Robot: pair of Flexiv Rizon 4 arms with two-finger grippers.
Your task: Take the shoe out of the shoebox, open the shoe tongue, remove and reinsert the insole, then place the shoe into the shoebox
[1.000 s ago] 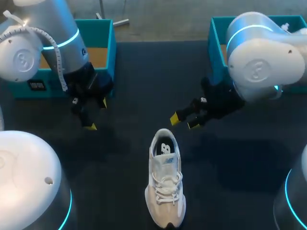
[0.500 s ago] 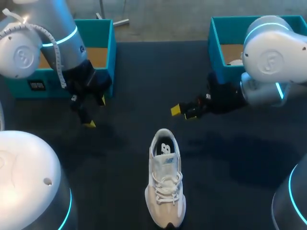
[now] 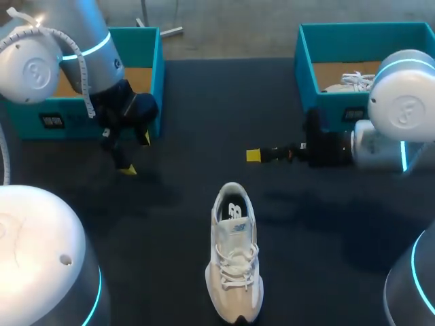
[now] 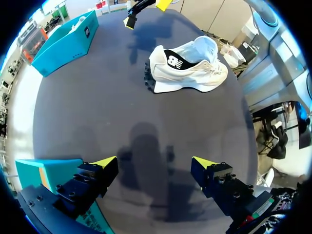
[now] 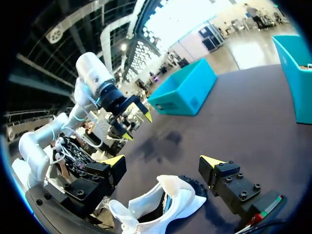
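Both jaws gape wide, holding nothing. The left gripper (image 3: 136, 154) hangs at ten o'clock from the white shoe (image 3: 234, 261), the right gripper (image 3: 255, 155) at one. The shoe sits on the dark table (image 3: 204, 102), heel toward twelve, outside the teal shoebox (image 3: 304, 68).

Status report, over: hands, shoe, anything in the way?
Left hand open, empty. Right hand open, empty. Shoe upright on table, untouched. Nothing between hands and shoe.
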